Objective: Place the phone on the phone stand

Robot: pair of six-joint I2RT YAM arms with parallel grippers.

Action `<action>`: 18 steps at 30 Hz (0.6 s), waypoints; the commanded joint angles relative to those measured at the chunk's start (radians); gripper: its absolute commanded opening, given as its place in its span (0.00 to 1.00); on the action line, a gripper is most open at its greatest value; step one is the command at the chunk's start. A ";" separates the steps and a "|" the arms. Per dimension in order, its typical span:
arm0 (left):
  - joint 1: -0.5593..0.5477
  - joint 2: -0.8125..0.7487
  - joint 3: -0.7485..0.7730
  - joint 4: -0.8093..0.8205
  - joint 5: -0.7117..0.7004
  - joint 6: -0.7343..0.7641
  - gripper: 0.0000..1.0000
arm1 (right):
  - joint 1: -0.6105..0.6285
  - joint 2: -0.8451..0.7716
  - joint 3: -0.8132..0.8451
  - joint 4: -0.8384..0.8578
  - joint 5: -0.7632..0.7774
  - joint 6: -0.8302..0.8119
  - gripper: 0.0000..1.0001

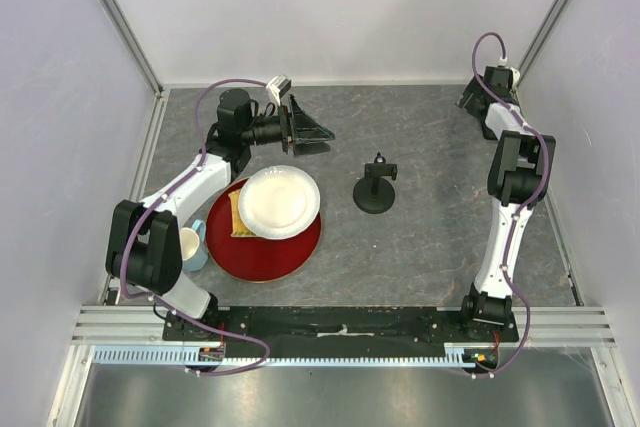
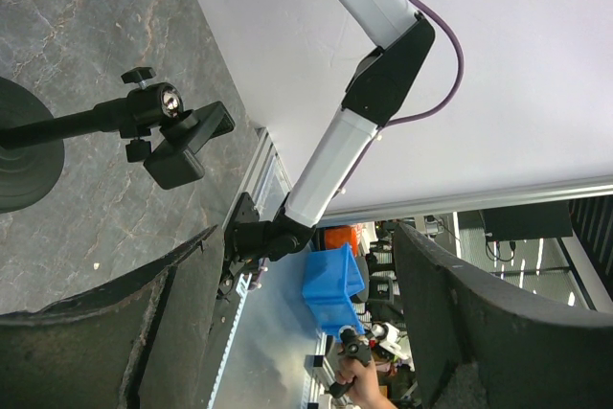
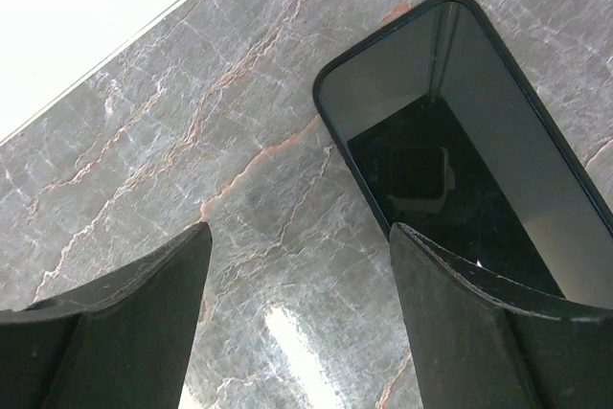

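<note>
**Top external view.** The left hand (image 1: pixel 318 135) is at the far left of the counter (image 1: pixel 430 237), turned on its side and pointing toward the middle, with its fingers spread wide and nothing between them. The phone stand (image 1: pixel 375 190) stands upright near the centre of the counter, well apart from both hands. The right hand (image 1: pixel 473 97) is in the far right corner, pointing down; its opening cannot be read from here, and the phone is not visible. A white plate (image 1: pixel 279 201) rests on a red plate (image 1: pixel 265 237) at the near left, with a cup (image 1: pixel 192 247) just beside them.

**Left wrist view.** The left hand (image 2: pixel 306 237) is wide open and empty. The phone stand (image 2: pixel 177 136) lies ahead of the fingers, its clamp cradle unoccupied. The right arm (image 2: pixel 335 160) is visible beyond it.

**Right wrist view.** The right hand (image 3: pixel 299 237) is wide open and grips nothing; bare counter (image 3: pixel 192 122) shows between its fingers. The phone (image 3: pixel 469 141) lies flat on the counter, screen up, off to one side of the gap. One finger (image 3: pixel 479 332) overlaps the near end of the phone; whether the two touch cannot be determined.
</note>
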 commanded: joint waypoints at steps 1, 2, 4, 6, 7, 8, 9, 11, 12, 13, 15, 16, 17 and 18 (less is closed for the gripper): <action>-0.003 -0.036 0.002 0.039 0.031 -0.025 0.77 | 0.015 -0.060 -0.050 0.014 -0.086 0.059 0.82; -0.003 -0.036 0.002 0.039 0.031 -0.025 0.77 | 0.020 -0.065 -0.051 0.014 -0.098 0.062 0.82; -0.003 -0.037 0.002 0.039 0.031 -0.025 0.77 | 0.024 -0.071 -0.062 0.021 -0.114 0.078 0.82; -0.003 -0.037 0.002 0.039 0.033 -0.026 0.77 | 0.033 -0.081 -0.076 0.030 -0.137 0.101 0.82; -0.003 -0.036 0.002 0.039 0.033 -0.026 0.78 | 0.035 -0.087 -0.097 0.042 -0.166 0.115 0.82; -0.003 -0.037 0.002 0.039 0.033 -0.026 0.77 | 0.040 -0.103 -0.111 0.048 -0.175 0.128 0.82; -0.003 -0.039 0.002 0.039 0.034 -0.028 0.77 | 0.044 -0.114 -0.129 0.057 -0.195 0.160 0.81; -0.003 -0.042 0.003 0.039 0.033 -0.026 0.77 | 0.062 -0.155 -0.197 0.100 -0.215 0.181 0.81; -0.003 -0.044 0.003 0.039 0.033 -0.026 0.77 | 0.072 -0.167 -0.217 0.111 -0.218 0.187 0.81; -0.003 -0.044 0.003 0.039 0.034 -0.026 0.77 | 0.081 -0.181 -0.244 0.126 -0.221 0.199 0.81; -0.003 -0.045 0.003 0.040 0.034 -0.028 0.77 | 0.105 -0.218 -0.266 0.149 -0.227 0.211 0.81; -0.003 -0.047 0.003 0.040 0.036 -0.029 0.77 | 0.113 -0.245 -0.284 0.175 -0.223 0.208 0.81; -0.003 -0.050 0.003 0.042 0.036 -0.029 0.77 | 0.122 -0.255 -0.292 0.186 -0.218 0.205 0.82; -0.003 -0.050 0.003 0.042 0.034 -0.028 0.77 | 0.125 -0.267 -0.301 0.188 -0.210 0.205 0.82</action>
